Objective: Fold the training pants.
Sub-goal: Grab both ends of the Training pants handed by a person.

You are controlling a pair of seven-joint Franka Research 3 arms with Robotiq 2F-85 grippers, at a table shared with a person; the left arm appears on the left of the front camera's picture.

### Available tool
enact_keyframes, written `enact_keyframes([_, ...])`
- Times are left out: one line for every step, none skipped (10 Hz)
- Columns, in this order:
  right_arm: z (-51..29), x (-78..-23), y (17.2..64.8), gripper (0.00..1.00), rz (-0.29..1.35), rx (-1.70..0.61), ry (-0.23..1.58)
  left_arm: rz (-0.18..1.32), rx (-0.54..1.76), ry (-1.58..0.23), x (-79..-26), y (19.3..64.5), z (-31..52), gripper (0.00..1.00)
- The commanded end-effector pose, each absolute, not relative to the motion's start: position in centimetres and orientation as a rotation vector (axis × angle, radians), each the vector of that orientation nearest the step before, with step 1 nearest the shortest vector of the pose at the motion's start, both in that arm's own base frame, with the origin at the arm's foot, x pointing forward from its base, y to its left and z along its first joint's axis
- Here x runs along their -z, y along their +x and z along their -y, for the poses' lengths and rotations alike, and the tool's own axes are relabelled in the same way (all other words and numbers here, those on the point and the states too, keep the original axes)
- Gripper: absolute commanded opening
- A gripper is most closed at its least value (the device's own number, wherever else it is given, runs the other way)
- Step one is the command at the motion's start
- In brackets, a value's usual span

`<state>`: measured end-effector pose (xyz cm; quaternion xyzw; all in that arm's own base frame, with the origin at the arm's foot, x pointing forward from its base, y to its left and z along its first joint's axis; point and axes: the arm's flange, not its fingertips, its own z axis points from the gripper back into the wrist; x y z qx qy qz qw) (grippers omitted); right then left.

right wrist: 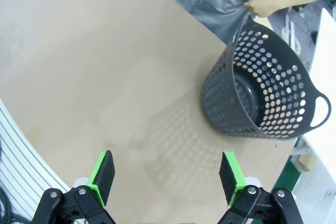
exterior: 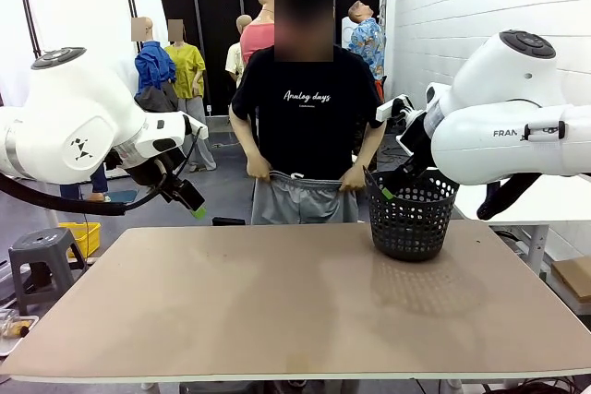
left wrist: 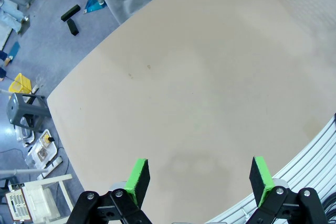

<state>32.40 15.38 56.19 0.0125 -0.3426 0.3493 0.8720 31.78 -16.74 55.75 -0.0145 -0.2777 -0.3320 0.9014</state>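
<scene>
Person holds training pants (exterior: 305, 198) up by waistband, just past worktop (exterior: 277, 302) far edge, prob. to lay flat. Left hand (left wrist: 199, 179) & right hand (right wrist: 168, 178) released, empty, hovering above worktop, ready.

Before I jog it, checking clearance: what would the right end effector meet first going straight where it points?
Probably the bare table, just beside the black basket; depth is unclear.
</scene>
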Motion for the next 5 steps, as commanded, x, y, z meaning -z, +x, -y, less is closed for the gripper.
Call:
enact_keyframes([-15.41,-56.17,32.4,1.0,0.715,-0.733,0.035,0.575,0.686,-0.031,-55.77,31.94,16.75,1.0])
enact_keyframes([-15.41,-56.17,32.4,1.0,0.715,-0.733,0.035,0.575,0.686,-0.031,-55.77,31.94,16.75,1.0])
enact_keyframes([-15.41,-56.17,32.4,1.0,0.715,-0.733,0.035,0.575,0.686,-0.031,-55.77,31.94,16.75,1.0])
enact_keyframes([-15.41,-56.17,32.4,1.0,0.715,-0.733,0.035,0.575,0.686,-0.031,-55.77,31.94,16.75,1.0])
enact_keyframes([-15.41,-56.17,32.4,1.0,0.715,-0.733,0.035,0.575,0.686,-0.031,-55.77,31.94,16.75,1.0])
